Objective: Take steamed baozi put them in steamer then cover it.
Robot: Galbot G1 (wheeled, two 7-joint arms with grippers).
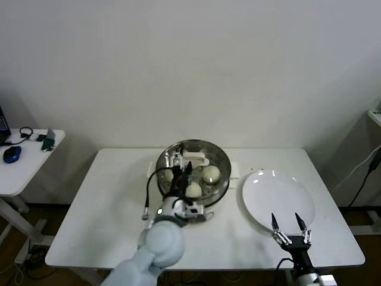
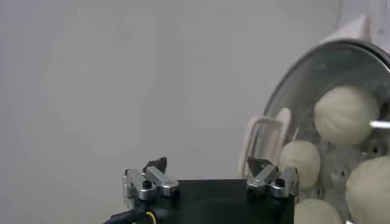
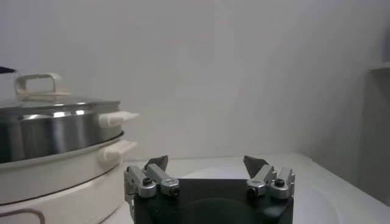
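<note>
The steamer (image 1: 221, 189) stands at the table's middle back, a steel basket (image 3: 55, 131) on a white base (image 3: 61, 176). The glass cover (image 1: 205, 149) lies on it, its whitish handle (image 1: 195, 158) on top; the handle also shows in the left wrist view (image 2: 265, 143) and in the right wrist view (image 3: 39, 82). Several baozi show through the glass (image 1: 210, 174) (image 1: 193, 189) (image 2: 345, 114) (image 2: 300, 163). My left gripper (image 1: 181, 171) (image 2: 208, 167) is open and empty above the steamer's near left edge. My right gripper (image 1: 287, 221) (image 3: 206, 163) is open and empty over the plate's near edge.
A flat white plate (image 1: 277, 196) lies right of the steamer with nothing on it. A small side table (image 1: 27, 158) at far left holds a blue mouse (image 1: 12, 154) and a black cable. A black cable (image 1: 149, 187) loops off my left wrist.
</note>
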